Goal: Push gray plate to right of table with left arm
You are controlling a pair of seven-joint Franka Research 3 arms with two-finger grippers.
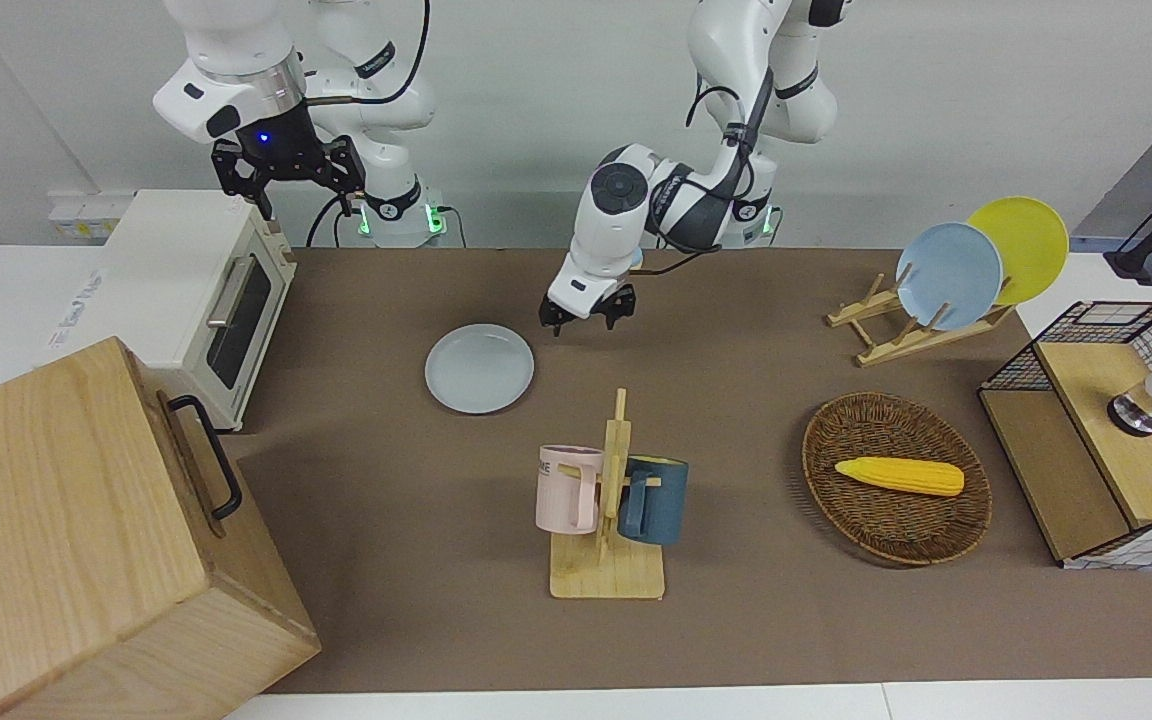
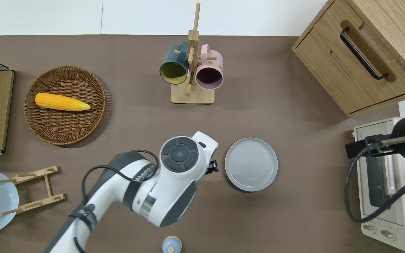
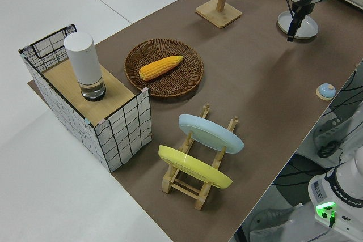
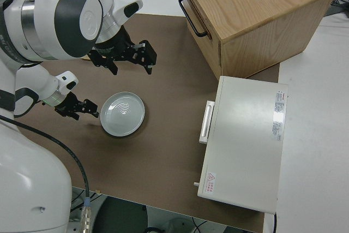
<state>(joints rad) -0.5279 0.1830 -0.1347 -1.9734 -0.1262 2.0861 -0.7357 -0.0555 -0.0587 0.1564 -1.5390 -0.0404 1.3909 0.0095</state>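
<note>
Black fingers of the left gripper (image 1: 587, 318) are standing spread with a clear gap between them, holding nothing and touching nothing. Gripper is hanging over bare brown top just beside the gray plate (image 2: 251, 164), on the side toward the left arm's end, with a strip of table showing between them. Left arm (image 2: 160, 186) is reaching in low, wrist tilted down.

Gray plate is lying flat on the table (image 1: 756, 620), empty, toward the right arm's end of the middle, nearer to the robots than the mug rack (image 1: 612, 510). Rack is carrying a pink mug (image 1: 566, 489) and a dark blue mug (image 1: 654, 499), one on each side of its post.

Right gripper (image 1: 288, 168) is parked, fingers spread, empty.

At the right arm's end a white toaster oven (image 1: 191, 290) is sitting with its door shut, and a wooden cabinet (image 1: 76, 540) with a black handle is standing farther from the robots than the oven. Toward the left arm's end, a wicker basket (image 1: 841, 440) is holding a corn cob (image 1: 899, 476). Nearer to the robots than the basket, a wooden plate rack (image 1: 886, 330) is propping a sky-blue plate (image 1: 948, 275) and a yellow plate (image 1: 1026, 240) on edge. At that table end a wire-grid box (image 3: 85, 111) is carrying a white cylinder (image 3: 84, 65) on its wooden top. Small blue-and-tan knob-like item (image 2: 171, 245) is sitting near the left arm's base.

Room: white wall at the robots' backs.
</note>
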